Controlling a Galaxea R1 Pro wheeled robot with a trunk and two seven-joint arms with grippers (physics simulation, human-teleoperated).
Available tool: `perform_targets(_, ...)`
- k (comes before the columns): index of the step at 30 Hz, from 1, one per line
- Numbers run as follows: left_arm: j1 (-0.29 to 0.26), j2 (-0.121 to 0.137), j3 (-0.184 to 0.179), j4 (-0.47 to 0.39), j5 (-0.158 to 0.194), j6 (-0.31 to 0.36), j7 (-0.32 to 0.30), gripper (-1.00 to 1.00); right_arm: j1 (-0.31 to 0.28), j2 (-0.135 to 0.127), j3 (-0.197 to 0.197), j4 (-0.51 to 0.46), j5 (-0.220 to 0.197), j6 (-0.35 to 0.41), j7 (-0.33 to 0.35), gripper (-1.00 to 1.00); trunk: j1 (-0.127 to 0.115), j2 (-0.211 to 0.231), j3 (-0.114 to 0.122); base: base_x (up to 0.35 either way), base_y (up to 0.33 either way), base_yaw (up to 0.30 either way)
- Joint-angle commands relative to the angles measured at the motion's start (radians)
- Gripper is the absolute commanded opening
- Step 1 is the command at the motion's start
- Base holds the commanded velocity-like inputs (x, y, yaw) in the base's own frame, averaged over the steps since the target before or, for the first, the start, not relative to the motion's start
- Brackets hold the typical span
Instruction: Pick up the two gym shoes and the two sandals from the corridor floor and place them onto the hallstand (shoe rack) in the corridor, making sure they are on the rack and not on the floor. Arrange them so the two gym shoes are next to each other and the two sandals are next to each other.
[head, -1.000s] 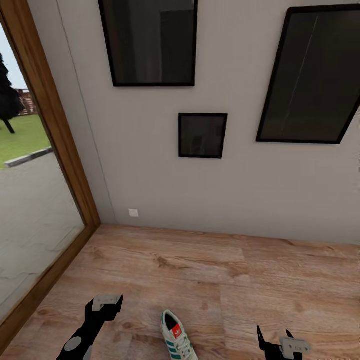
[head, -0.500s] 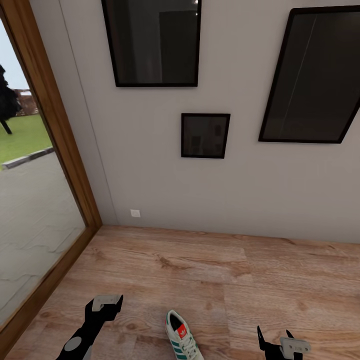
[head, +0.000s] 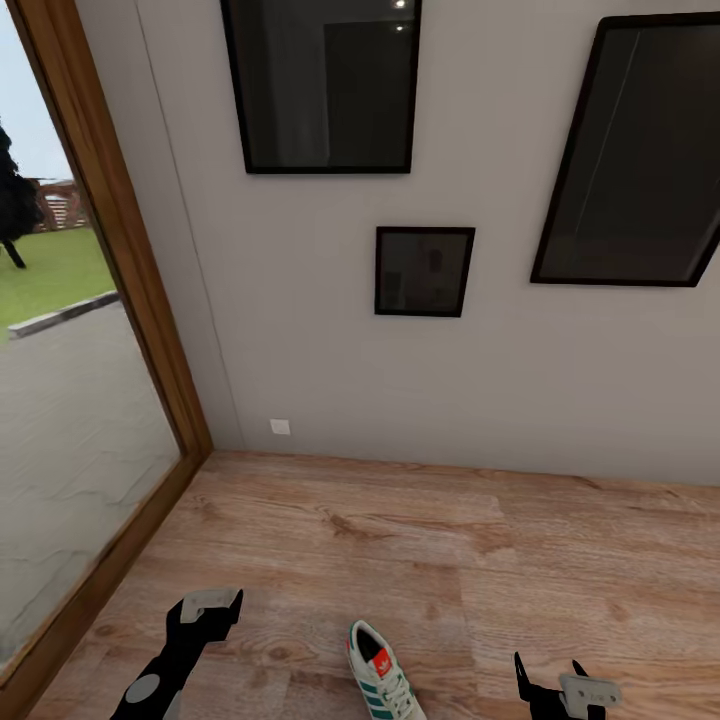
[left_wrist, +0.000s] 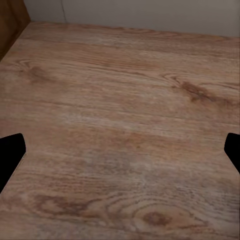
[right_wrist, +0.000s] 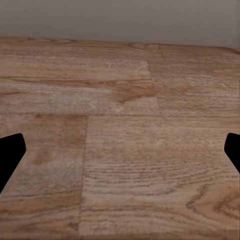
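In the left wrist view the two fingertips of the left gripper (left_wrist: 120, 150) are seen at opposite edges of the picture, spread wide, with nothing between them but bare planks. The same is seen of the right gripper (right_wrist: 120, 150) in its own wrist view: jaws parted wide, nothing held.

In the head view the left gripper (head: 205, 612) is held low over the corridor floor (head: 420, 540) at the lower left, and the right gripper (head: 548, 684) is cut by the lower edge at the lower right. Between them, near the bottom edge, one gym shoe (head: 383, 685) is lying on the planks (cream-white, green side stripes, a red tongue label), its heel pointed toward the wall and its toe cut off by the frame. It is touched by neither gripper.

Beyond the floor a grey wall (head: 330, 380) is seen, on which three dark framed pictures are hung: a large one (head: 325, 85), a small one (head: 423, 271) below it, and a tilted one (head: 635, 150) at the right. A small white socket (head: 280, 427) is set low on the wall. At the left a wooden door frame (head: 120, 260) is bordered by glass, through which paving and grass are visible.
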Motion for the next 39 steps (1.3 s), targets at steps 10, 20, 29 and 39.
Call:
perform_targets(10, -0.001, -0.001, 0.008, 0.001, -0.005, -0.003, -0.009, 1.00, -0.001, 0.000, 0.007, 0.001, -0.010, -0.003, 0.003, 1.00, 0.000, 0.000, -0.001, 0.000, 0.061, 0.000)
perform_targets(20, -0.001, -0.001, 0.008, 0.000, -0.005, -0.003, -0.009, 1.00, -0.001, 0.000, 0.007, 0.001, -0.009, -0.003, 0.003, 1.00, 0.000, 0.000, -0.001, 0.000, 0.202, 0.000)
perform_targets(29, -0.001, -0.001, 0.008, -0.001, -0.005, -0.003, -0.009, 1.00, -0.001, 0.000, 0.007, 0.000, -0.009, -0.003, 0.003, 1.00, 0.000, 0.000, -0.001, 0.000, 0.065, 0.000)
perform_targets(39, -0.001, -0.001, 0.008, -0.001, -0.005, -0.003, -0.009, 1.00, -0.001, 0.000, 0.007, 0.000, -0.009, -0.003, 0.003, 1.00, 0.000, 0.000, -0.001, 0.000, 0.031, 0.000)
